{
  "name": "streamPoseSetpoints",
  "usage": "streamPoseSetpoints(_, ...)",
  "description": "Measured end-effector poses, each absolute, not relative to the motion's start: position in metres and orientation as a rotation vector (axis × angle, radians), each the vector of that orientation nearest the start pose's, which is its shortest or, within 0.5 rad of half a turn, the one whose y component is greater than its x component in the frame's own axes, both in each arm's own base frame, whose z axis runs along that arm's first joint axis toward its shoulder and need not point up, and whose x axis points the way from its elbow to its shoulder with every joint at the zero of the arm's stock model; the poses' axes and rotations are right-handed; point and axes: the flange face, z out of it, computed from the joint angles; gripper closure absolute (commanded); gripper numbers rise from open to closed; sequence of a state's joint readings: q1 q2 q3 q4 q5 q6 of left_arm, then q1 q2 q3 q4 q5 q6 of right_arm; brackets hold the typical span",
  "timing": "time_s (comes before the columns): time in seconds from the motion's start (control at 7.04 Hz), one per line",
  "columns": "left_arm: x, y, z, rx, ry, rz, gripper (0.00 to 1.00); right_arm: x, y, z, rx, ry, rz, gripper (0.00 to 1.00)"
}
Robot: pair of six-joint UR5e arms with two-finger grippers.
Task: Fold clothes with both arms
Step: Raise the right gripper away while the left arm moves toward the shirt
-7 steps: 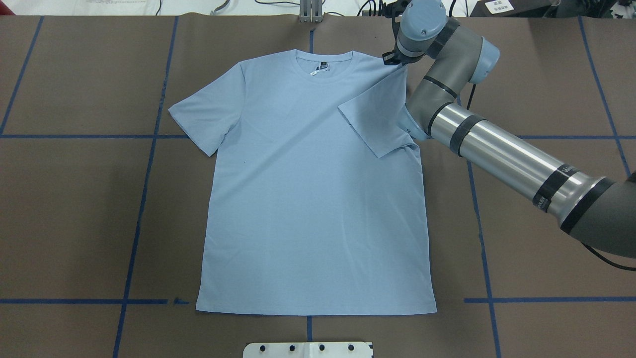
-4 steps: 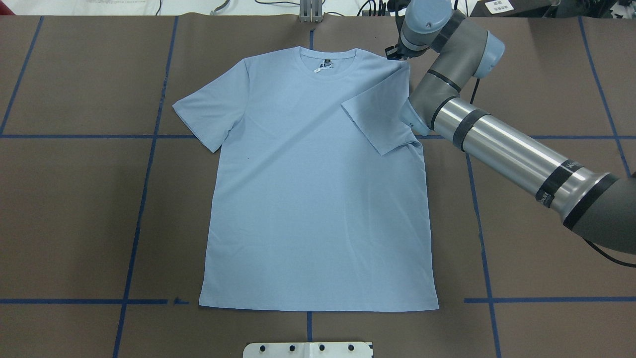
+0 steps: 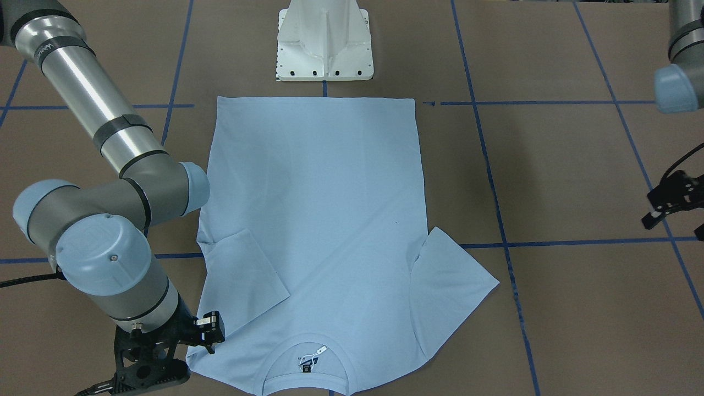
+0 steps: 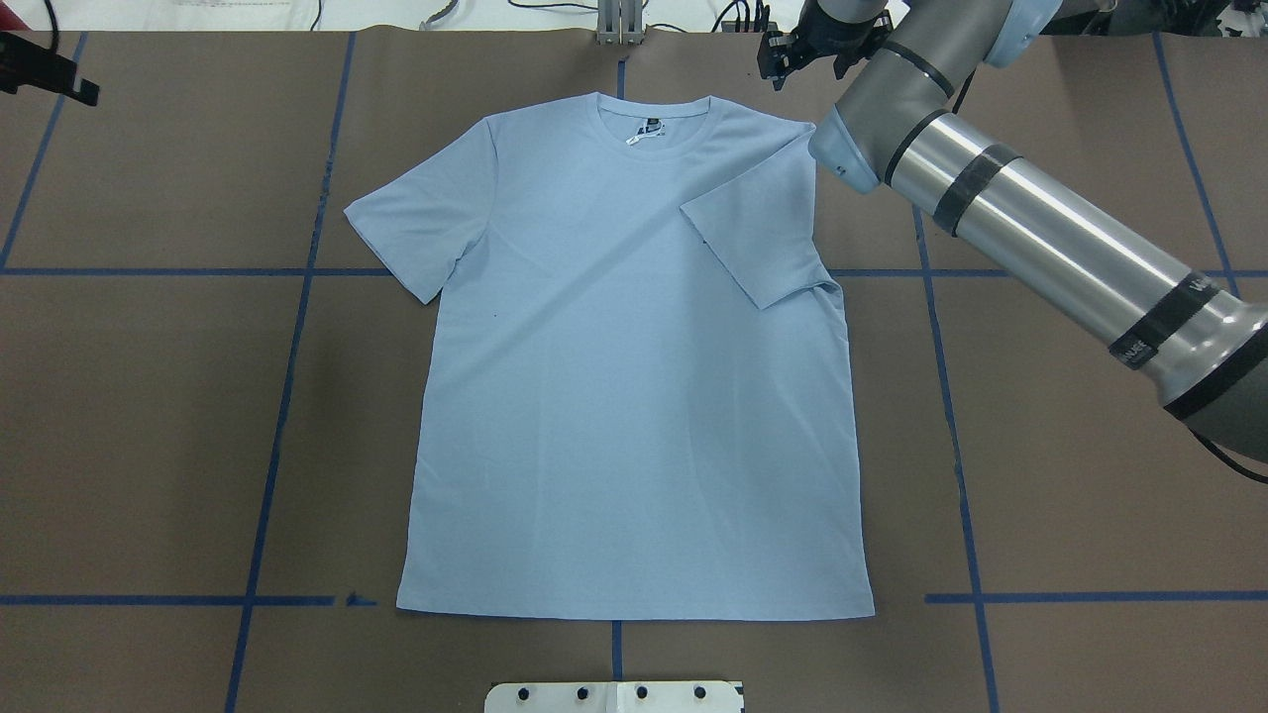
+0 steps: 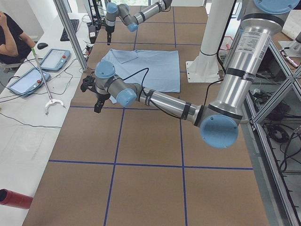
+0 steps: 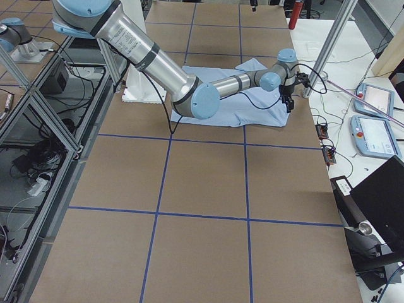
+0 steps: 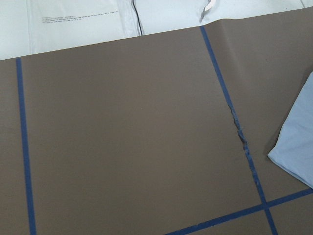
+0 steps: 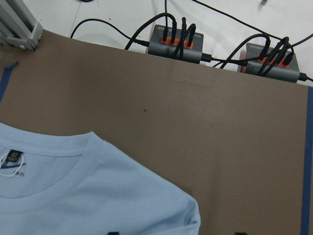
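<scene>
- My left claw (image 3: 674,214) hangs well off to the left of the T-shirt (image 4: 634,396), apart from the cloth. Its fingers are spread wide.
- The T-shirt lies flat on the desk (image 4: 1090,495) with its collar (image 4: 654,124) at its far end. Its left sleeve (image 4: 421,218) is spread outward and its right sleeve (image 4: 758,228) is folded in over the body.
- My right claw (image 4: 807,59) hovers just beyond the T-shirt's right shoulder, fingers spread, gripping nothing.
</scene>
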State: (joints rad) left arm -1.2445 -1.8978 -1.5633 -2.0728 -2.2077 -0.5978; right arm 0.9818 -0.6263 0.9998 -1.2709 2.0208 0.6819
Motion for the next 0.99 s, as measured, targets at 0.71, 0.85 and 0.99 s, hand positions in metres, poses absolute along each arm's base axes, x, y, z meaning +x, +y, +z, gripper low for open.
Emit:
streamPoseSetpoints(0.71,0.369,-0.639,0.409,0.504,0.882,-0.189,0.08,-0.3,-0.644,0.266,0.099,-0.799,-0.032,0.0)
streamPoseSetpoints(0.85,0.385,-0.647,0.419,0.515,0.875,-0.199,0.11,-0.3,-0.641,0.266,0.099,-0.801,-0.033,0.0)
streamPoseSetpoints(0.99,0.397,-0.648,0.426,0.514,0.87,-0.197,0.12,-0.3,-0.64,0.266,0.099,-0.801,-0.033,0.0)
